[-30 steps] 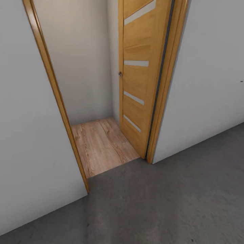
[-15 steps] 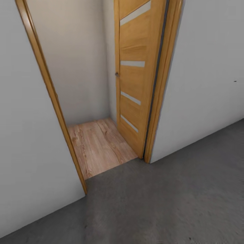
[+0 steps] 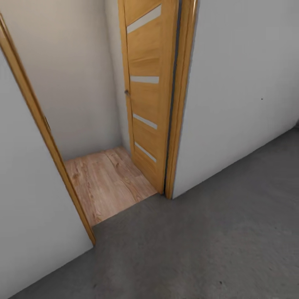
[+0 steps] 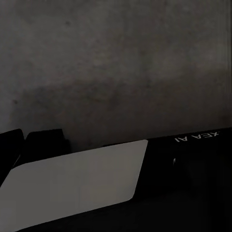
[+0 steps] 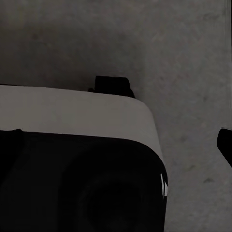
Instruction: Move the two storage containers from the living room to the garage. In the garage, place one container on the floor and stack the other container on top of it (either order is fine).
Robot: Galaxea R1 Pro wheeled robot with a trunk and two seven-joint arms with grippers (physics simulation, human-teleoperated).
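Concrete fills the lower half of your head view: the dark grey, mottled floor (image 3: 199, 249) of the garage runs up to plain white walls (image 3: 236, 83). At upper centre, an orange-brown wooden door with pale horizontal strips (image 3: 145, 91) stands swung inward inside its wooden frame (image 3: 178, 104). Through the opening at centre left you see light wood-plank flooring (image 3: 106, 182). Both wrist views look down on the same grey concrete and on dark parts of the robot's own body (image 4: 77, 186) with a pale panel. You cannot tell from them how either arm's jaws stand.
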